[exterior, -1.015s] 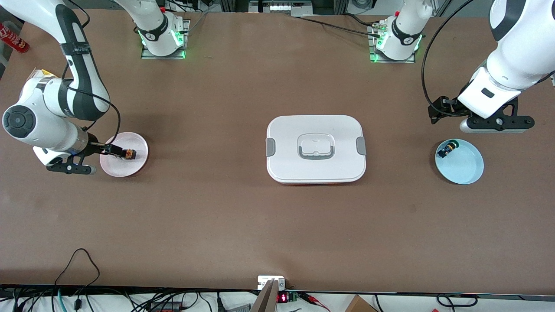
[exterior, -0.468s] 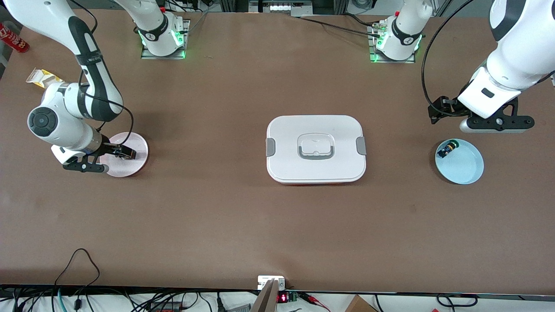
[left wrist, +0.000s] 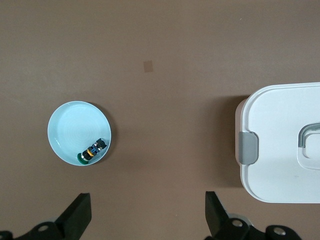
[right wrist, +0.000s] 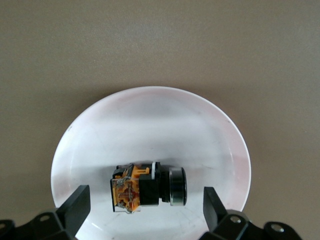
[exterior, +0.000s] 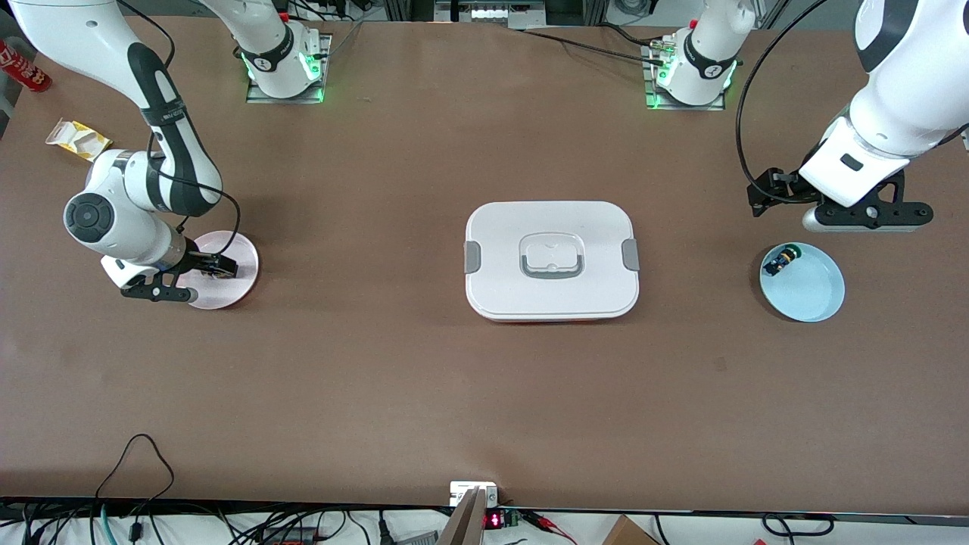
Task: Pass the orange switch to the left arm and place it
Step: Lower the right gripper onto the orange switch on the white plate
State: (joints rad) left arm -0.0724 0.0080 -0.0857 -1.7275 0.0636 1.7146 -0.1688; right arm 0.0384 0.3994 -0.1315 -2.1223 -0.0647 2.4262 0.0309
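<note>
The orange switch (right wrist: 147, 190) lies on its side in a pink plate (right wrist: 150, 125) at the right arm's end of the table. My right gripper (right wrist: 145, 202) is open just above the plate, one finger on each side of the switch, not touching it. In the front view the right gripper (exterior: 218, 266) covers most of the switch on the pink plate (exterior: 227, 291). The white box (exterior: 551, 260) stands shut at the table's middle and also shows in the left wrist view (left wrist: 285, 145). My left gripper (exterior: 867, 217) waits open and empty (left wrist: 147, 212) over bare table.
A light blue plate (exterior: 810, 291) near the left gripper holds a small black switch with blue and green parts (exterior: 780, 262); both also show in the left wrist view, plate (left wrist: 70, 127) and switch (left wrist: 93, 149). A yellow packet (exterior: 78, 138) and a red can (exterior: 23, 66) lie at the right arm's end.
My right arm has lowered its open gripper over the orange switch, which now sits between the fingers. The left arm has not moved.
</note>
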